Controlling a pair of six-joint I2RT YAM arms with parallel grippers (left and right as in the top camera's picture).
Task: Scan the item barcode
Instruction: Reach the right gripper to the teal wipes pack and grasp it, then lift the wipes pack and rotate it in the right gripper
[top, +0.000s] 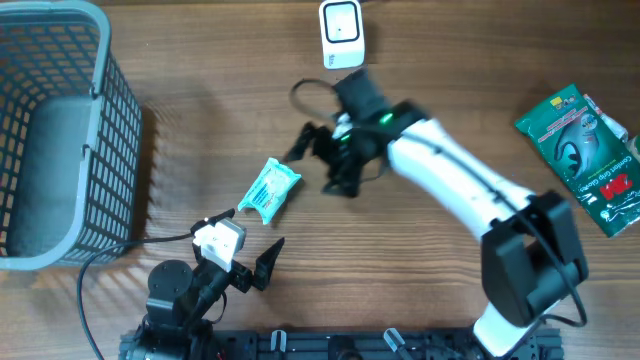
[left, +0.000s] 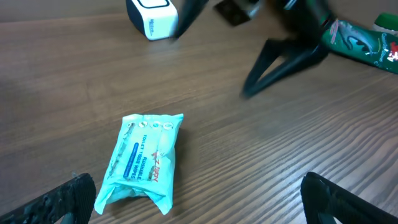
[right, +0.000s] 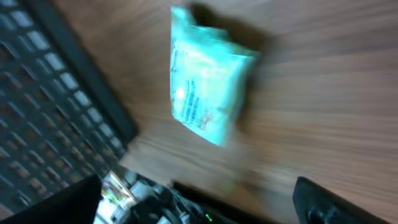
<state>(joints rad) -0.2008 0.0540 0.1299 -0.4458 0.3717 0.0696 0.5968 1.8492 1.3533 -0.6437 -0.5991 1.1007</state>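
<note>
two grippers flank the wipes packet (top: 270, 190) overhead: left gripper (top: 252, 228) just below it, right gripper (top: 314, 165) just beside it, both spread wide and empty. left wrist: the wipes packet (left: 144, 162) lies flat on the table (left: 261, 143), scanner (left: 152, 17) beyond. right wrist: blurred wipes packet (right: 208, 99) beside the basket (right: 43, 93), jaws parted.

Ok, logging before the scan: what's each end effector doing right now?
Left end effector: open, holding nothing.
Right end effector: open, holding nothing.

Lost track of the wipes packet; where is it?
Overhead, the wipes packet lies flat left of centre, between the basket and the right end effector.
</note>
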